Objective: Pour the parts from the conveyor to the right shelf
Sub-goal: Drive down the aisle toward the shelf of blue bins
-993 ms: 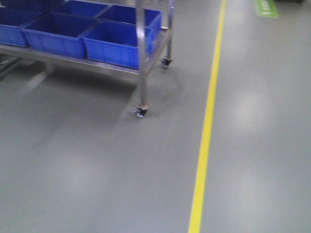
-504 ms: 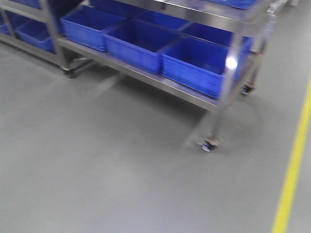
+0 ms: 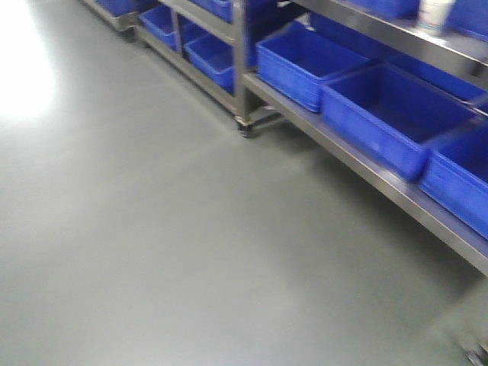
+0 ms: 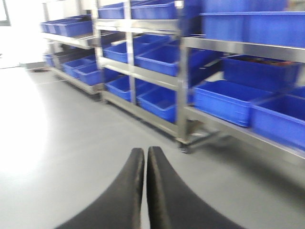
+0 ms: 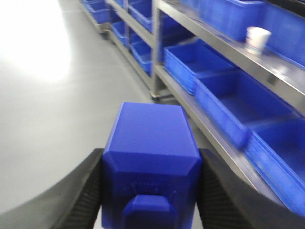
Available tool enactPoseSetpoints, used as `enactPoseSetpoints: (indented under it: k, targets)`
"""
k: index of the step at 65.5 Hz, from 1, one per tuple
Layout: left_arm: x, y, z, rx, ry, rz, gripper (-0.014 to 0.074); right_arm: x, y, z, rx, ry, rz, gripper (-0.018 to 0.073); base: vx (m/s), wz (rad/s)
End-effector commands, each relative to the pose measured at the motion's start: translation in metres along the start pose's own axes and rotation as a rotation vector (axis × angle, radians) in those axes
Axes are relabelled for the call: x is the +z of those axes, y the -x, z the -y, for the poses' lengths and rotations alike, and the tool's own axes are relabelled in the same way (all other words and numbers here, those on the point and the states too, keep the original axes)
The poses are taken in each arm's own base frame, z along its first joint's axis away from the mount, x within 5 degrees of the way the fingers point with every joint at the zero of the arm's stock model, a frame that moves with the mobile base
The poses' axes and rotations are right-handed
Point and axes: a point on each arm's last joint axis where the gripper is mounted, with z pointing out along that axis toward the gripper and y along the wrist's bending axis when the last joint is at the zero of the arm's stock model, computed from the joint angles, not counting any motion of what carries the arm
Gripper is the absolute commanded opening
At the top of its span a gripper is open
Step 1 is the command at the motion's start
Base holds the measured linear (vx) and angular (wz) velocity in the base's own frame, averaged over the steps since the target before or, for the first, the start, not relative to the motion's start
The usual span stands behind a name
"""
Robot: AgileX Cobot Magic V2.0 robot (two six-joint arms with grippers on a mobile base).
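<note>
A bright blue block, one of the parts (image 5: 150,138), fills the bottom of the right wrist view with a small square knob facing the camera. My right gripper (image 5: 150,160) is shut on it, one black finger pressed against each side. In the left wrist view my left gripper (image 4: 145,153) hangs over bare grey floor, shut, with nothing between its fingers. The right shelf (image 3: 366,164), a silver metal-framed rack, runs along the right side. No gripper shows in the front view. The conveyor is out of view.
Large blue crates (image 3: 393,122) sit in rows on the rack's levels (image 4: 224,100). A white cup (image 5: 257,39) stands on an upper shelf (image 3: 435,15). A caster wheel (image 3: 244,126) sits under a rack post. Grey floor with a bright glare patch (image 3: 30,69) lies to the left.
The front view has swung: the rack has gone from the upper left to the right side, and the yellow floor line has left the picture.
</note>
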Motion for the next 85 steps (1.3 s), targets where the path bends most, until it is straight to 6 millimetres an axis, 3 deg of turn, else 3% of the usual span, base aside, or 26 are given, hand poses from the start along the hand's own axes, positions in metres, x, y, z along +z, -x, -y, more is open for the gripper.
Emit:
enactPoseSetpoints:
  k: [1, 47, 85]
  targets:
    - [-0.0029, 0.0166, 0.0002, -0.015, -0.001, 0.117, -0.0006, -0.0002, 0.0121, 0.0014, -0.002, -0.011, 0.086, -0.0005, 0.6, 0.67]
    - [-0.0029, 0.0166, 0.0002, -0.015, -0.001, 0.117, -0.0006, -0.002, 0.0113, 0.0029, -0.009, -0.03, 0.089, -0.0005, 0.66, 0.51]
    - [-0.0029, 0.0166, 0.0002, -0.015, -0.001, 0.117, -0.0006, -0.002, 0.0113, 0.0028, -0.009, -0.03, 0.09, -0.0005, 0.74, 0.25]
